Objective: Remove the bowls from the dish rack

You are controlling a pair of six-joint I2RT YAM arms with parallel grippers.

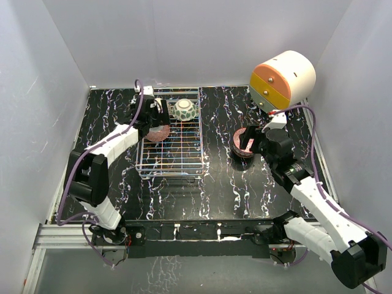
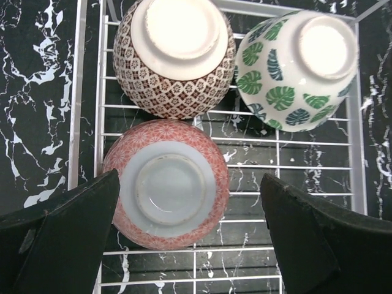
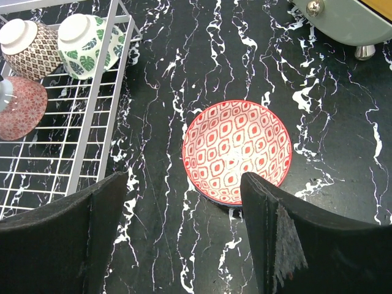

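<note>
Black marble-like tabletop (image 1: 220, 184) with white veins carries everything. At its far right corner stands a round white-and-orange drawer unit (image 1: 283, 76). On the left half lies the silver wire dish rack (image 1: 174, 160), and only its far end is occupied.

Over that end hangs the left claw (image 2: 190, 208), released, with its two dark fingers wide apart on either side of a pink bowl (image 2: 165, 184). This bowl lies upside down in the rack, foot ring up. I cannot tell if the fingers touch it.

The right claw (image 3: 184, 202) is also released and grasps nothing. It hangs over the tabletop to the right of the rack.

Just beyond its fingers a red-and-white bowl (image 3: 237, 152) stands upright on the tabletop, and a dark rim shows under it.

Behind the pink bowl two more bowls are upside down in the rack, side by side: a brown-patterned bowl (image 2: 174, 58) and a green-leaf bowl (image 2: 294, 67).
</note>
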